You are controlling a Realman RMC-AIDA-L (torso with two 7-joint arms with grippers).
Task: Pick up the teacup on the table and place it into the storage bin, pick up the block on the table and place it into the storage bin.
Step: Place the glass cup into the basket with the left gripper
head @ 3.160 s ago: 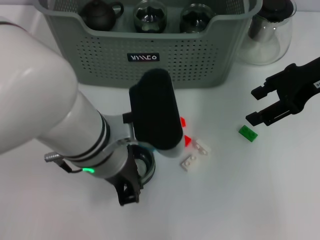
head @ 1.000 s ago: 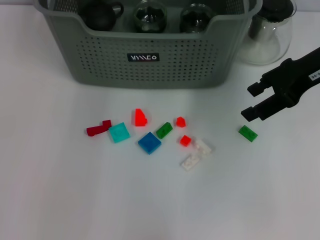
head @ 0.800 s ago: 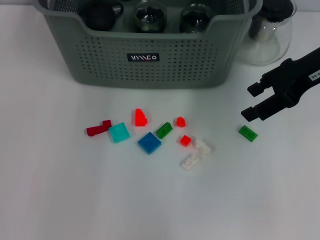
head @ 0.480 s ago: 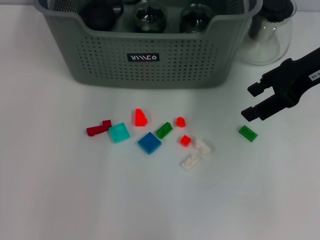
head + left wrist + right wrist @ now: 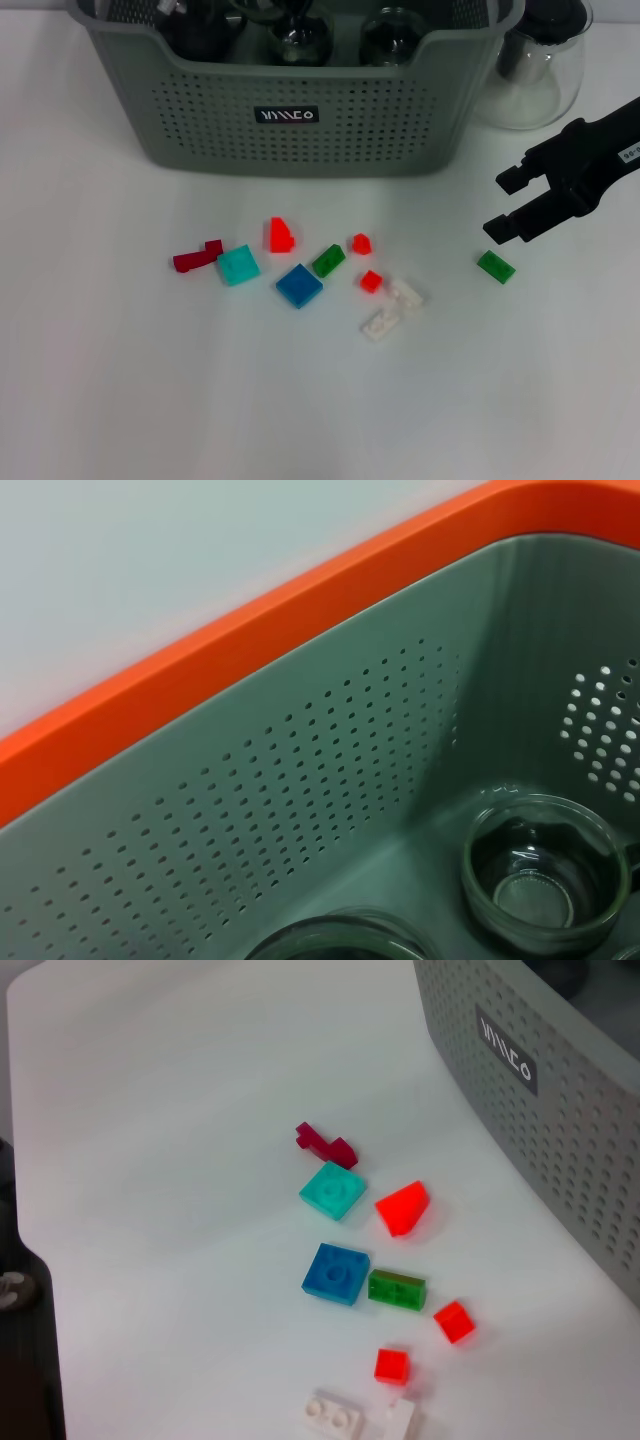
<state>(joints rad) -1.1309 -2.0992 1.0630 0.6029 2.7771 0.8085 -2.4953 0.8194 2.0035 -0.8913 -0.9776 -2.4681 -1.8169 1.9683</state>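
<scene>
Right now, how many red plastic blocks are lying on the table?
4. A dark red angular block at the left end, a bright red sloped block beside the turquoise square tile, and two small red cubes near the white pieces. None looks hidden.

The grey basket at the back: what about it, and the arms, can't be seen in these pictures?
- Storage bin: head view's top edge cuts off its far side.
- Its contents: only dark tops show over the rim; left wrist view shows a glass cup.
- Left pincer: in no view.
- Right pincer: arm cut off at the edge.
</scene>
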